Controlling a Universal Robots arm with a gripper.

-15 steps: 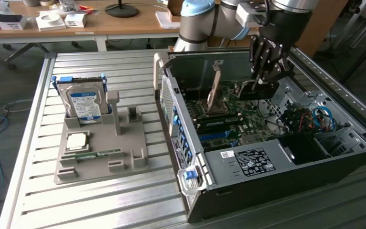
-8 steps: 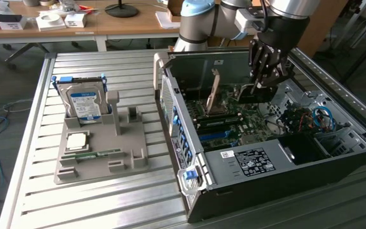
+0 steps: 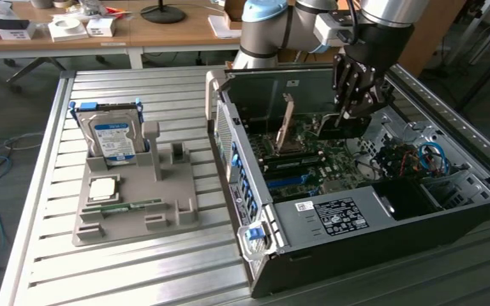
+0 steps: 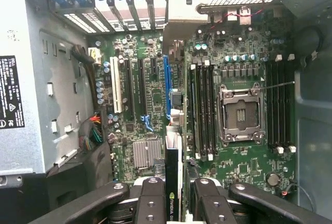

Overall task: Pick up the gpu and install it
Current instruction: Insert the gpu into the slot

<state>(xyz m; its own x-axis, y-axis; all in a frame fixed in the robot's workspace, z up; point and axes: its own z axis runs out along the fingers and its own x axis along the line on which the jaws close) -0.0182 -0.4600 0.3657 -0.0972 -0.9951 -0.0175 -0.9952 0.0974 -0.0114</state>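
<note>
A: State of the jaws?
B: Partly closed and clamped on the gpu (image 3: pixel 309 129), with fingers (image 3: pixel 344 89) pressed against its two flat faces.

A: And through the wrist view?
B: Fingers (image 4: pixel 150 198) on either side of the gpu (image 4: pixel 173 175), seen edge-on. Black edge with lettering, pinched between them.

A: Whereabouts of the gpu?
B: Inside the open case (image 3: pixel 330 220), upright on its long edge, well above the board (image 4: pixel 150 125). Lined up just beside the blue slot (image 4: pixel 167 86), between that slot and the memory slots (image 4: pixel 203 110). Bracket end toward the rear wall of the case. Not seated, still well above the slots.

A: Anything else on the board?
B: CPU socket (image 4: pixel 241 115) in its metal frame, beyond the memory slots and apart from the card.

A: Outside the case?
B: Grey holder (image 3: pixel 134 197) on the tabletop (image 3: pixel 143 268), at the exterior view's left of the case, well apart from the jaws. Hard drive (image 3: pixel 113 140) with a blue label standing upright in it. Small square chip (image 3: pixel 102 188) and green stick (image 3: pixel 122 207) lying flat nearer the front.
</note>
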